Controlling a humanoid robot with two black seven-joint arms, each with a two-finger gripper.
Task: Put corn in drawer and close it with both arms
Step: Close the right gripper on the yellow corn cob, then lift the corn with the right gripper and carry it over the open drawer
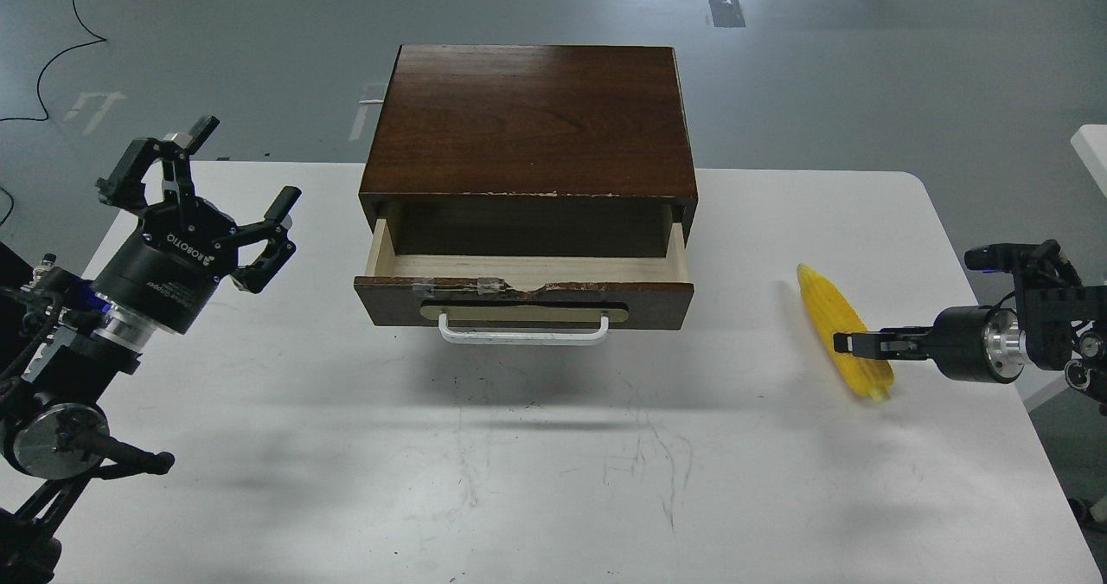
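The yellow corn [832, 311] lies slantwise at the right of the table, its lower end slightly raised and blurred. My right gripper [846, 343] reaches steeply down from the right, seen side-on, with its thin fingers closed across the cob's lower half. The drawer [523, 300] stands pulled open out of the dark cabinet [529, 121]. Its pale wood inside is empty and its white handle [522, 335] faces me. My left gripper [249, 160] is open and empty. It hovers left of the drawer, pointing up and to the right.
The white table [536, 480] carries only the cabinet and the corn. Its right edge runs close behind my right wrist. A black cable [52, 48] lies on the grey floor at the far left.
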